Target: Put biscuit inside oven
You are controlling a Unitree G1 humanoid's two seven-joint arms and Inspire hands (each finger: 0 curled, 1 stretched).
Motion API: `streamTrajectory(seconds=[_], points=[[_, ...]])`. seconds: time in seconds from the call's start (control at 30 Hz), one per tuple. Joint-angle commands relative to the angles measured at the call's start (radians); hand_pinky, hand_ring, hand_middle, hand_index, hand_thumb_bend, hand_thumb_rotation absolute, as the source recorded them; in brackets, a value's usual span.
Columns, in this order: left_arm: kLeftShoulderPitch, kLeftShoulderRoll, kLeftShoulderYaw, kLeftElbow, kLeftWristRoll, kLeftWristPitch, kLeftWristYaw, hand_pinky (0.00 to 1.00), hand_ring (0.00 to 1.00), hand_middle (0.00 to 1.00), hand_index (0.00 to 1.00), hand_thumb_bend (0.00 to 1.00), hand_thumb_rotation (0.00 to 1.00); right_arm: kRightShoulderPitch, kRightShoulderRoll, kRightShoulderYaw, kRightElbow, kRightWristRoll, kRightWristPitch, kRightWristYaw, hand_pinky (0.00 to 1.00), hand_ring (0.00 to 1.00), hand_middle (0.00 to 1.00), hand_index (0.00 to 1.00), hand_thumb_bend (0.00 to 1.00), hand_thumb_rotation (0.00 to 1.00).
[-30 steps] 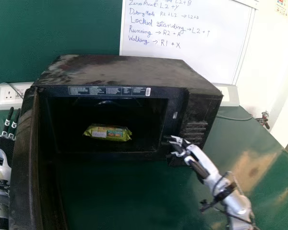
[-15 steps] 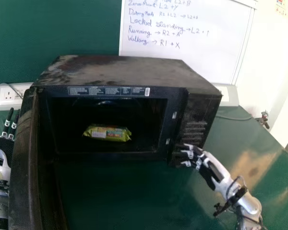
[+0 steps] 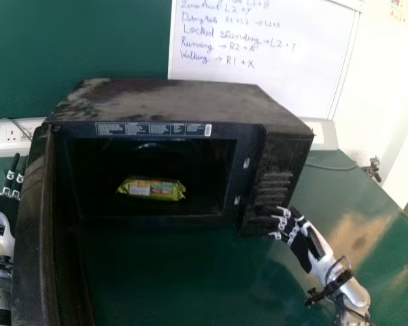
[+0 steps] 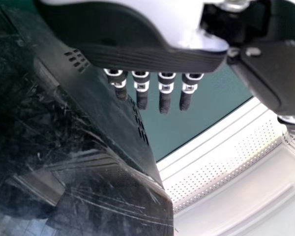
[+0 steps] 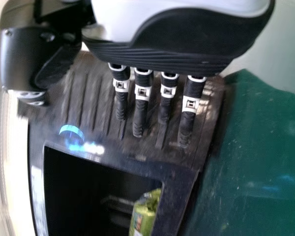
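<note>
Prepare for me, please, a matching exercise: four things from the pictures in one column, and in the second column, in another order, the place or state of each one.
Things
1. biscuit packet
2. oven door
3. right hand
4. whiteboard

Places or states
A. behind the oven
B. inside the oven cavity
C. swung open, on the head view's left
D. open, near the ridged side panel

Right pairs: 1-B, 2-C, 3-D, 4-A
</note>
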Motion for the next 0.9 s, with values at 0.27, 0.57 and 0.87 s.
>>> streamTrajectory(seconds=[0.27, 0.57, 0.87], points=[[0.052, -0.039, 0.003, 0.038, -0.003, 0.015, 0.005, 0.0, 0.16, 0.42, 0.87, 0.14, 0.64, -0.05, 0.055, -0.082, 0.144, 0.035, 0.092, -0.044, 0.51, 0.55, 0.66, 0.82, 0.7, 0.42], [0.044, -0.031, 0.005, 0.059, -0.008, 0.015, -0.016, 0.0, 0.16, 0.43, 0.89, 0.13, 0.67, -0.064, 0.086, -0.135, 0.168, 0.055, 0.15, -0.042, 0.34, 0.4, 0.53, 0.72, 0.65, 0.42], [0.045, -0.029, 0.008, 0.061, -0.007, 0.008, -0.02, 0.0, 0.16, 0.42, 0.87, 0.13, 0.63, -0.066, 0.097, -0.154, 0.172, 0.051, 0.166, -0.036, 0.3, 0.35, 0.51, 0.62, 0.6, 0.35]])
